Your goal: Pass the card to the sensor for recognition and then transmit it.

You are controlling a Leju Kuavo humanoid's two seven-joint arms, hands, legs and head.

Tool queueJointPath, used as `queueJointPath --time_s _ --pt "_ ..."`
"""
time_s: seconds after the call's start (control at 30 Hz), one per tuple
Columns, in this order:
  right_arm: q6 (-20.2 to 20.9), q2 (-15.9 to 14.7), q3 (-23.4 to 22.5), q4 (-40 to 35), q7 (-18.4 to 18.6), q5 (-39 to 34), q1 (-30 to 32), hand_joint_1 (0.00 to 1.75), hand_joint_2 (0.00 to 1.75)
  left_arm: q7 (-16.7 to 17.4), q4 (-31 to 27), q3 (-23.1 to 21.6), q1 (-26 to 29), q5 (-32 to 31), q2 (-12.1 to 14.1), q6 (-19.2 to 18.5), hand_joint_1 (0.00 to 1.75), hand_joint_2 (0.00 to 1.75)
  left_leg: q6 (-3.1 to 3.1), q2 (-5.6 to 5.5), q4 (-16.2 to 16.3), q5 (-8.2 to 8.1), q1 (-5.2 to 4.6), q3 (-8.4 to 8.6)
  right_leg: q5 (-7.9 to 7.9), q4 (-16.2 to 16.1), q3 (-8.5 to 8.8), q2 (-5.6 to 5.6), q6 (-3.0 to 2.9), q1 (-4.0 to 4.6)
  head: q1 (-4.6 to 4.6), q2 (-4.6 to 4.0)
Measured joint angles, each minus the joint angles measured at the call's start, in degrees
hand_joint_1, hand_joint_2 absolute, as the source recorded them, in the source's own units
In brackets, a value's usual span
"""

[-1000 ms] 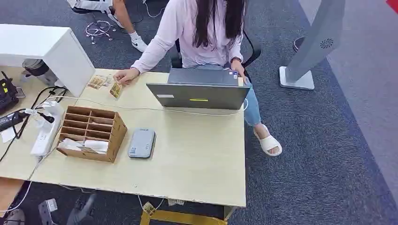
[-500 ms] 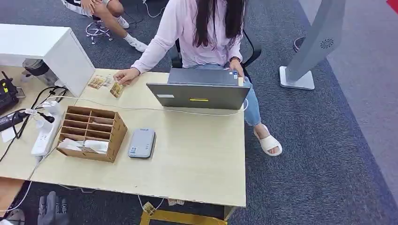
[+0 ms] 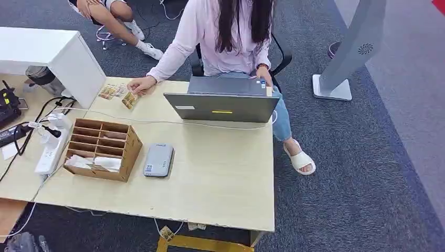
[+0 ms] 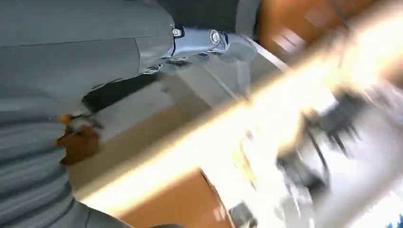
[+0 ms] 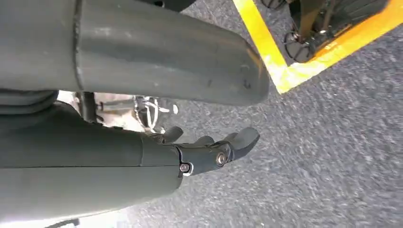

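Table (image 3: 220,178) pale wood-grain. Sensor (image 3: 158,160) grey w/ small blue mark. Organiser box (image 3: 103,148) brown, white papers inside. Laptop (image 3: 223,106) dark grey, yellow sticker. Person's top (image 3: 210,37) pale pink, jeans blue. Carpet (image 3: 357,173) dark blue-grey. Right hand (image 5: 209,152) dark grey.

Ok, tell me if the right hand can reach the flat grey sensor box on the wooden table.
Probably, once raised: right hand hangs over carpet, and bare tabletop beside the sensor box leaves approach free.
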Motion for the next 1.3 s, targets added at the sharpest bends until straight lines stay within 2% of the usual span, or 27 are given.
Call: queueJointPath --time_s 0.13,0.2,0.3,0.37,0.43,0.47,0.5,0.53,0.57,0.63,0.67,0.7,0.77,0.9,0.97,1.07,1.3 --pt "0.5 -0.3 0.8 0.2 -2.3 0.7 -0.1 0.0 0.0 -4.7 -6.8 -0.7 -0.1 -3.6 0.9 -4.8 0.0 1.75 0.0 0.0 0.0 0.01 -0.01 0.03 0.0 0.0 -0.03 0.01 0.0 0.0 0.02 0.0" --pt "1.4 -0.4 1.8 0.3 -2.9 2.2 -0.1 0.0 0.0 -7.7 -8.6 -2.2 -2.1 -7.6 2.4 -3.5 0.0 1.75 0.0 -0.08 0.0 0.05 -0.01 0.05 0.0 0.0 -0.13 -0.13 0.0 0.0 0.02 0.0" --pt "2.0 -0.4 3.5 0.3 -3.2 3.6 -0.9 0.0 0.0 -14.3 -8.6 -6.7 -7.0 -15.7 5.6 1.1 0.0 1.75 -0.01 -0.18 0.0 0.19 -0.02 0.05 0.07 0.0 0.02 -0.26 -0.06 0.0 -0.04 0.0" --pt "2.0 -0.4 4.4 0.3 -2.9 4.4 -1.3 0.0 0.0 -15.4 -10.7 -11.3 -9.3 -23.0 5.9 7.5 0.0 1.75 0.0 -0.17 0.0 0.28 -0.01 0.08 0.17 0.0 -0.05 -0.24 -0.09 0.0 -0.11 0.0" --pt "2.1 -0.4 5.6 0.3 -2.7 5.5 -1.5 0.0 0.0 -15.3 -15.7 -18.4 -11.5 -35.2 4.8 20.4 0.0 1.75 0.06 -0.22 0.1 0.37 -0.03 0.0 0.22 0.0 -0.14 -0.27 -0.02 0.02 -0.09 0.0" --pt "2.2 -0.4 6.4 0.3 -2.6 6.3 -1.7 0.0 0.0 -14.1 -18.1 -23.1 -13.2 -45.1 4.6 29.6 0.0 1.75 0.12 -0.3 0.2 0.42 -0.01 -0.11 0.28 0.0 -0.17 -0.35 0.05 0.04 -0.09 0.0" --pt "2.3 -0.4 7.1 0.3 -2.5 6.8 -2.0 0.0 0.0 -12.0 -19.8 -29.1 -15.1 -54.8 5.1 38.1 0.0 1.75 0.15 -0.35 0.2 0.45 -0.01 -0.24 0.36 0.0 -0.08 -0.41 0.07 0.03 0.0 0.0" --pt "2.5 -0.4 7.9 0.2 -2.2 7.4 -2.3 0.0 0.0 -9.2 -20.7 -34.4 -17.3 -61.9 5.7 43.7 0.0 1.75 0.16 -0.36 0.2 0.46 -0.02 -0.29 0.43 0.0 -0.09 -0.43 0.12 0.03 0.0 0.0" --pt "2.8 -0.4 8.6 0.2 -2.1 7.8 -2.7 0.0 0.0 -6.3 -20.9 -40.1 -19.8 -69.2 6.9 47.8 0.0 1.75 0.17 -0.33 0.2 0.46 -0.06 -0.26 0.44 0.0 -0.09 -0.4 0.12 0.0 0.0 0.0" --pt "3.4 -0.4 9.7 0.2 -1.4 8.7 -3.2 0.0 0.0 -1.9 -20.5 -49.3 -23.9 -80.3 8.7 52.3 0.0 1.75 0.17 -0.26 0.2 0.46 -0.09 -0.25 0.53 0.0 -0.08 -0.32 0.13 -0.01 0.05 0.0" --pt "3.8 -0.3 10.4 0.2 -1.1 9.1 -3.3 0.0 0.0 0.9 -19.4 -52.9 -26.1 -87.8 9.5 54.4 0.0 1.75 0.18 -0.25 0.3 0.47 -0.11 -0.23 0.55 0.0 -0.09 -0.31 0.16 -0.03 0.05 0.0" --pt "4.0 -0.3 11.0 0.2 -0.9 9.4 -3.5 0.0 0.0 3.6 -17.6 -56.7 -28.2 -93.5 10.3 55.2 0.0 1.75 0.22 -0.26 0.3 0.49 -0.11 -0.23 0.55 0.0 -0.1 -0.33 0.16 -0.03 0.04 0.0" --pt "4.2 -0.3 11.7 0.2 -0.5 9.5 -3.7 0.0 0.0 9.5 -13.8 -63.2 -31.8 -102.4 11.5 53.3 0.0 1.75 0.22 -0.27 0.3 0.49 -0.12 -0.24 0.55 0.0 -0.1 -0.33 0.17 -0.03 0.05 0.0" --pt "4.2 -0.3 12.5 0.2 -0.6 9.2 -3.9 0.0 0.0 16.5 -6.8 -72.8 -38.0 -109.1 12.4 49.0 0.0 1.75 0.22 -0.21 0.3 0.49 -0.12 -0.25 0.56 0.0 -0.12 -0.26 0.18 -0.03 0.05 0.0" --pt "4.1 -0.3 12.6 0.2 -0.7 8.9 -3.8 0.0 0.0 18.7 -4.0 -76.3 -40.0 -110.3 12.5 46.9 0.0 1.75 0.22 -0.18 0.3 0.49 -0.12 -0.25 0.56 0.0 -0.12 -0.23 0.18 -0.03 0.04 0.0" --pt "4.0 -0.3 12.7 0.2 -0.6 8.5 -3.7 0.0 0.0 20.5 -1.5 -80.0 -41.3 -110.8 12.7 45.9 0.0 1.75 0.22 -0.12 0.3 0.47 -0.11 -0.26 0.55 0.0 -0.14 -0.17 0.17 -0.03 0.05 0.0" --pt "4.2 -0.3 12.9 0.2 -0.7 8.4 -3.3 0.0 0.0 22.8 1.8 -82.6 -41.8 -110.6 13.8 45.0 0.0 1.75 0.21 -0.08 0.2 0.47 -0.1 -0.27 0.54 0.0 -0.19 -0.11 0.16 -0.03 0.05 0.0"
